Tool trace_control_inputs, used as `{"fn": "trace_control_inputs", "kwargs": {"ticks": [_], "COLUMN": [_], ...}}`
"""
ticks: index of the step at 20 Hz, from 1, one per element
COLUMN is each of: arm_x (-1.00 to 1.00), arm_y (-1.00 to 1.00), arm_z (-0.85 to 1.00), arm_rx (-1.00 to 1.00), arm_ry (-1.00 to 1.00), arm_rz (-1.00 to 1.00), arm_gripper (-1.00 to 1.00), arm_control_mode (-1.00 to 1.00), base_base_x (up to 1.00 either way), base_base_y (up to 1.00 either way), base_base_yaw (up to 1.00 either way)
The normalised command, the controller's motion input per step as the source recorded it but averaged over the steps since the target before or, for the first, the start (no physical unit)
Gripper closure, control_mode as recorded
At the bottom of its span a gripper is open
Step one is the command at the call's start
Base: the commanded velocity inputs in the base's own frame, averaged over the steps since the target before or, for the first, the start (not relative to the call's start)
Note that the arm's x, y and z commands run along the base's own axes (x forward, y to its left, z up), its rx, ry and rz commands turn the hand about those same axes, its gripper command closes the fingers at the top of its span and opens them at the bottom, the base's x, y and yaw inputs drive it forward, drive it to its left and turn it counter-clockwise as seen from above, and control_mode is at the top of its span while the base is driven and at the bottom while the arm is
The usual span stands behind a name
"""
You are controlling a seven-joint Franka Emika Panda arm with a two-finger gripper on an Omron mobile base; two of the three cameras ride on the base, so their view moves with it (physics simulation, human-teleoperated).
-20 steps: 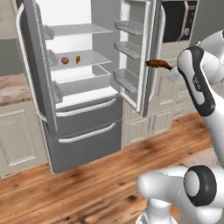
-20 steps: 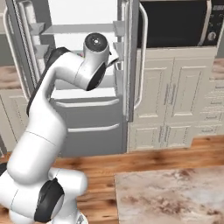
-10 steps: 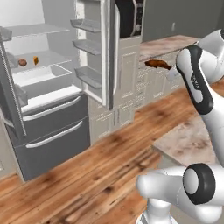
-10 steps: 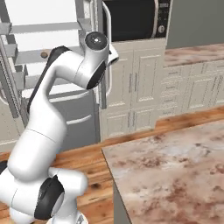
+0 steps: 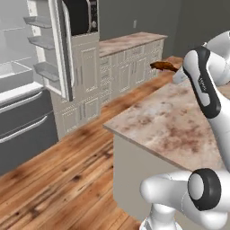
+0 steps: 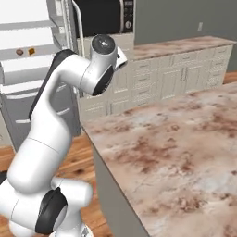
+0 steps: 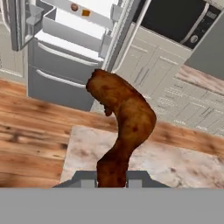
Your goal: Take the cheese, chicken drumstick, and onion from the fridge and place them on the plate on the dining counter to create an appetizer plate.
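Above the dining counter, my pincer grips the chicken drumstick by its thin end, long axis pointing straight ahead.

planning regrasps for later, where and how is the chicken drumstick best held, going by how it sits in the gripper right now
By the thin tapered end, as now: in the hand view the gripper is shut on the narrow end of the chicken drumstick, with the thick, curved end sticking out ahead. The slim end fits between the fingers; the bulky end probably would not. Come in along its length from the thin end, jaws across the narrow width.
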Motion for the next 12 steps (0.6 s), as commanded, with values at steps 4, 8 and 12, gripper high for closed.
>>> {"fn": "trace_control_inputs", "kwargs": {"ticks": [4,8,12], "arm_x": [0.00,0.00,0.00], "arm_y": [0.00,0.00,0.00], "arm_z": [0.00,0.00,0.00], "arm_rx": [0.00,0.00,0.00], "arm_ry": [0.00,0.00,0.00], "arm_rz": [0.00,0.00,0.00], "arm_gripper": [1.00,1.00,1.00], "arm_control_mode": [1.00,1.00,1.00], "base_base_x": [-1.00,-1.00,-1.00], "base_base_y": [-0.61,-0.63,-0.63], "base_base_yaw": [-0.30,-0.28,-0.28]}}
